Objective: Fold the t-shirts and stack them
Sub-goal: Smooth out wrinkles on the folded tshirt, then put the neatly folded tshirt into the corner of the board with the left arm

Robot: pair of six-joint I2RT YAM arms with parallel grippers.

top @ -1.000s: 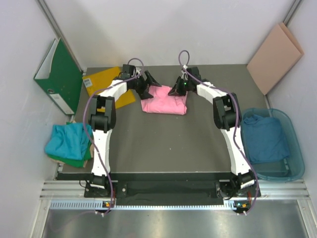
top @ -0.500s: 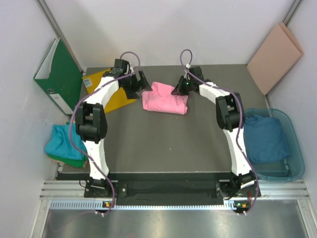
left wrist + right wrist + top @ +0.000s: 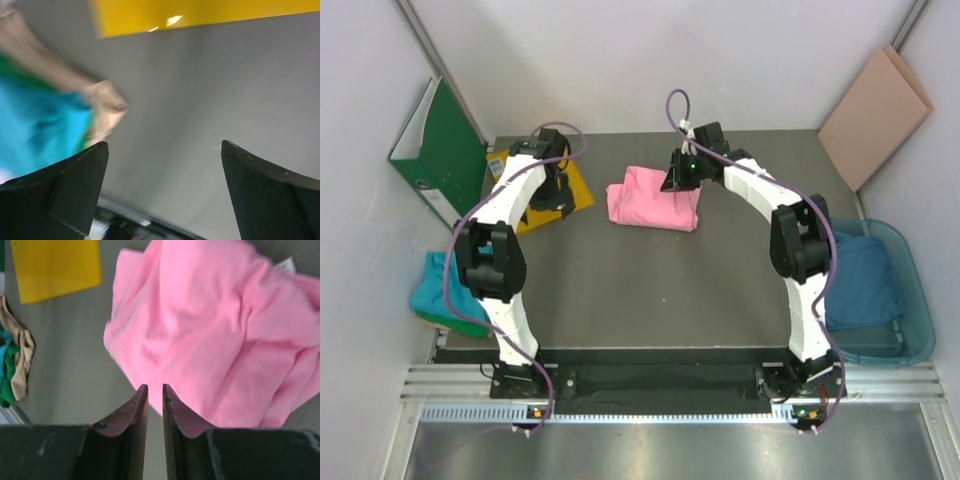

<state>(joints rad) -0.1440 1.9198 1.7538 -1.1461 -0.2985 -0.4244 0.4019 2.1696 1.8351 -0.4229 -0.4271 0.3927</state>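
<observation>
A bright pink t-shirt (image 3: 653,205) (image 3: 210,330) lies folded at the back middle of the grey table (image 3: 650,290). My right gripper (image 3: 678,180) (image 3: 155,386) hovers over its right part, jaws only a narrow slit apart and holding no cloth. My left gripper (image 3: 555,190) (image 3: 165,145) is wide open and empty over the yellow sheet (image 3: 575,185), left of the shirt. A teal and green t-shirt pile (image 3: 445,290) (image 3: 35,125) hangs at the table's left edge. A dark blue t-shirt (image 3: 860,275) lies in the bin on the right.
A green binder (image 3: 440,150) leans against the left wall. A pinkish board (image 3: 875,110) leans at the back right. The blue translucent bin (image 3: 920,300) sits off the table's right side. A beige cloth (image 3: 107,102) lies beside the teal pile.
My left arm has swung left, away from the pink shirt and over the yellow sheet. My right jaws have parted slightly and let go of the pink cloth.
</observation>
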